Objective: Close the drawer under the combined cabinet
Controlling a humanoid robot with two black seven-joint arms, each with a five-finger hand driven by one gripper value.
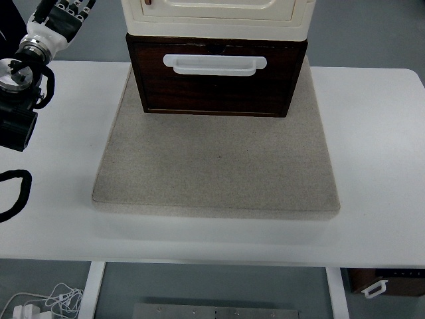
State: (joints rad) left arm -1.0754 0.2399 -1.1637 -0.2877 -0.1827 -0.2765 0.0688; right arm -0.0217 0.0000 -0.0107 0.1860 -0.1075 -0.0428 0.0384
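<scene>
In the top view no brand, label or writing can be read anywhere; a small reddish mark at the upper left corner of the cream cabinet [216, 16] is too small to make out.

The left hand [63, 14] shows in the upper left corner of the frame, its arm [20, 80] running down the left edge with a silver wrist joint and black housing. The dark fingers [72, 9] lie partly past the top edge of the frame, so how far they are spread cannot be told; they hold nothing visible and touch neither the cabinet nor the drawer. The hand hangs well to the left of the cabinet, apart from it. A black cable [16, 193] loops at the left edge lower down, over the white table [378, 166].

The drawer [216, 76] is the dark brown wooden box at top centre, directly under the cream cabinet. Its front face is flush with the cabinet's front. A white bar handle [214, 64] runs across the upper part of the drawer front.

Cabinet and drawer rest on a grey square mat [216, 166] that covers the middle of the table. The mat in front of the drawer is bare.

Below the table edge, white cords and a plug [43, 302] lie at the lower left, and a dark brown box with a white handle [388, 282] shows at the lower right.
</scene>
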